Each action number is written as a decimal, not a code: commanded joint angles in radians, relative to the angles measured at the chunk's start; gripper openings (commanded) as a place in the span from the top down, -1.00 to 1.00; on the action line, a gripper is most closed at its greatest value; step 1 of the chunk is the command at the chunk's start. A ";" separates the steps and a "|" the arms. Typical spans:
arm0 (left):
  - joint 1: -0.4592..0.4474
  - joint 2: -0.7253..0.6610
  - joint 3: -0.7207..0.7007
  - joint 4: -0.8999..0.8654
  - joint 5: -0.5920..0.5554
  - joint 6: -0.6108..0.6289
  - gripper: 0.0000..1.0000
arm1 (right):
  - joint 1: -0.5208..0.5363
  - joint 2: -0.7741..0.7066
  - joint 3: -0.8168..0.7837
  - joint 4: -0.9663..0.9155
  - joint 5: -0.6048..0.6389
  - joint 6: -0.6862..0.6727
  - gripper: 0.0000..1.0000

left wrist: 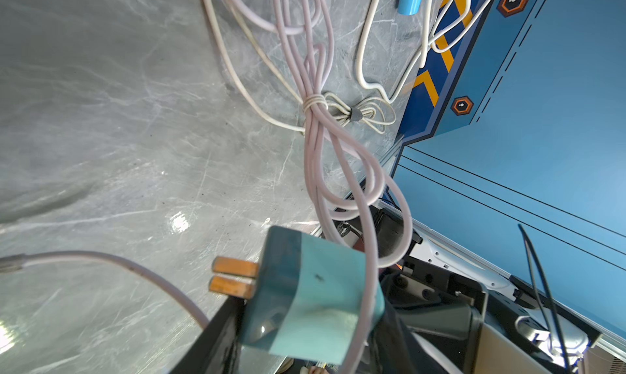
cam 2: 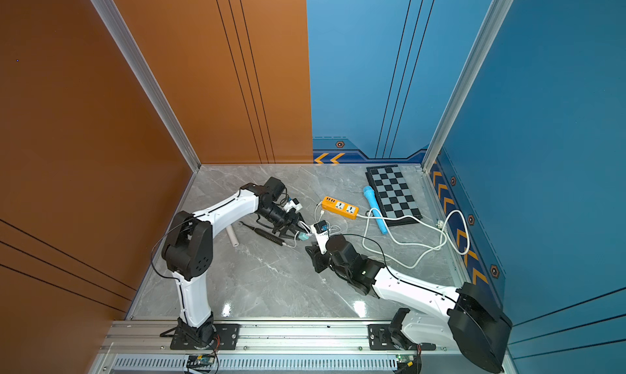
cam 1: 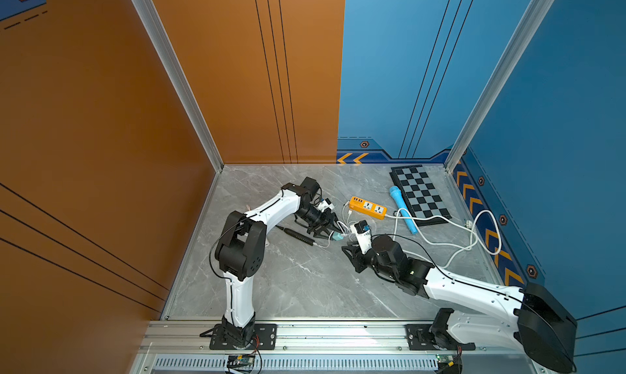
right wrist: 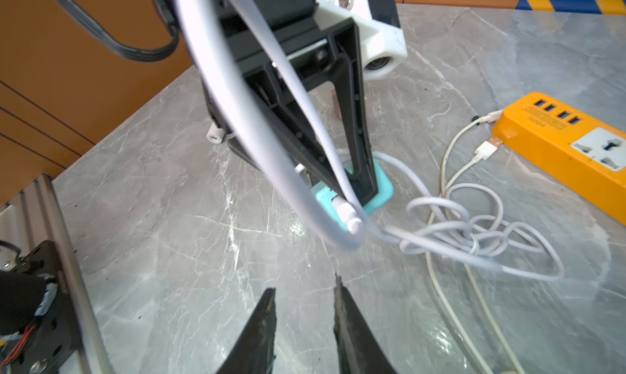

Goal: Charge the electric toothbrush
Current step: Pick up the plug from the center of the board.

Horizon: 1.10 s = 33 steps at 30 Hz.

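The black electric toothbrush (cam 1: 298,236) (cam 2: 271,237) lies on the grey table, just left of my left gripper (cam 1: 333,233). That gripper (left wrist: 305,321) is shut on a teal charger plug (left wrist: 311,298) (right wrist: 382,189), whose two copper prongs stick out sideways. A pale cable (right wrist: 457,233) leaves the plug and lies in a tied bundle (left wrist: 318,118). My right gripper (cam 1: 345,248) (right wrist: 305,287) hovers low beside the plug, on its right. Its jaws stand apart with nothing between them. The orange power strip (cam 1: 368,207) (right wrist: 569,145) lies behind, to the right.
A blue toy microphone (cam 1: 403,208) and a folded chessboard (cam 1: 420,194) lie at the back right. The strip's white cord (cam 1: 440,243) loops toward the right wall. Two loose USB leads (right wrist: 487,149) lie by the strip. A white tube (cam 2: 233,235) rests under the left arm.
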 commanded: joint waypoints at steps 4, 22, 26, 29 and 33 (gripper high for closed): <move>0.026 -0.002 0.039 -0.006 0.055 -0.059 0.87 | 0.015 0.072 -0.009 0.243 0.207 0.129 0.19; 0.025 0.001 0.097 -0.003 -0.021 -0.074 0.88 | 0.014 0.244 0.100 0.338 0.270 0.356 0.06; 0.014 -0.002 0.115 -0.004 -0.021 -0.081 0.87 | 0.000 0.277 0.137 0.340 0.291 0.397 0.09; 0.010 -0.005 0.126 0.000 -0.020 -0.087 0.88 | 0.001 0.311 0.165 0.346 0.312 0.430 0.12; 0.004 -0.004 0.132 0.007 -0.013 -0.097 0.88 | -0.002 0.352 0.181 0.384 0.334 0.463 0.09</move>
